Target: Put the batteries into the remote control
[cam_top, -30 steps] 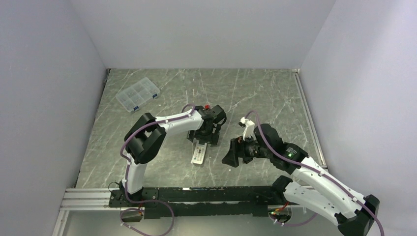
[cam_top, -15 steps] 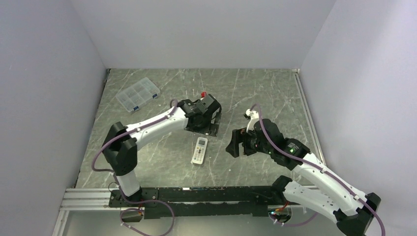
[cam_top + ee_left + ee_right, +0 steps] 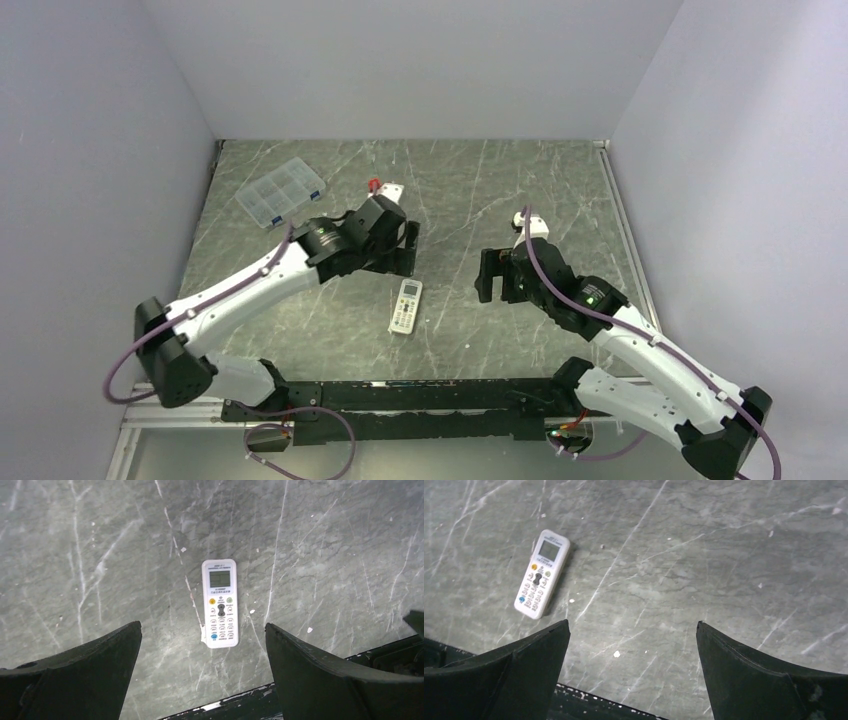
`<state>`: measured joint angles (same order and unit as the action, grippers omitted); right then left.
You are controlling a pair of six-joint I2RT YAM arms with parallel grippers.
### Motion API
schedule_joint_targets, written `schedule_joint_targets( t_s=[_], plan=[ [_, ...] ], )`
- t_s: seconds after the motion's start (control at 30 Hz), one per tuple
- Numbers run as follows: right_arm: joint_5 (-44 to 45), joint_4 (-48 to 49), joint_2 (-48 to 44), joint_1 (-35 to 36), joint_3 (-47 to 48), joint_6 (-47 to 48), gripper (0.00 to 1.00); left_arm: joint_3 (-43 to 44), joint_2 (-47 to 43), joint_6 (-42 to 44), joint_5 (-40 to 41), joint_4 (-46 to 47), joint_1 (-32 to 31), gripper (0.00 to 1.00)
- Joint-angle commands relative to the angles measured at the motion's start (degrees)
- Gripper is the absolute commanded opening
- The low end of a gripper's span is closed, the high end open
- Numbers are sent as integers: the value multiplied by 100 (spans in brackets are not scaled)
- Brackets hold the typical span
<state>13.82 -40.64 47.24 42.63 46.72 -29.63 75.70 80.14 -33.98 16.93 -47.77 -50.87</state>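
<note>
Top external: remote control (image 3: 405, 306) face-up, long axis near-to-far, just nearward of left gripper (image 3: 398, 262); right gripper (image 3: 492, 280) farther; both wide open, empty

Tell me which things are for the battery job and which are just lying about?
For the job: remote control, lying buttons-up.
Just lying about: clear compartment box, far left, away from both arms.

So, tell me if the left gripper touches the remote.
Apart. The left wrist view shows bare table between the remote and both fingers of the open left gripper.
</note>
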Motion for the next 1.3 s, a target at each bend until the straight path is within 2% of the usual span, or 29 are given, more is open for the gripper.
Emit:
schedule_joint_targets(
  t_s=[0.0,0.37,0.7,0.83,1.1,1.27],
  plan=[
    [670,33,7,13,208,-111,100,-226,-652,92,464,74,-30,99],
    [1915,9,-345,17,-2,-225,100,-1211,-2256,-186,1196,-57,-23,99],
    [1943,231,-1038,17,-279,-34,100,-1891,-3074,-459,1504,-346,-28,99],
    [1850,347,-1289,17,-406,21,100,-2080,-3159,-514,1216,-421,-35,99],
    [1756,369,-1368,17,-439,60,100,-2362,-3661,-63,469,-28,-34,99],
    [1738,373,-1375,17,-457,54,100,-2544,-4055,-4,418,99,-32,99]
  ],
)
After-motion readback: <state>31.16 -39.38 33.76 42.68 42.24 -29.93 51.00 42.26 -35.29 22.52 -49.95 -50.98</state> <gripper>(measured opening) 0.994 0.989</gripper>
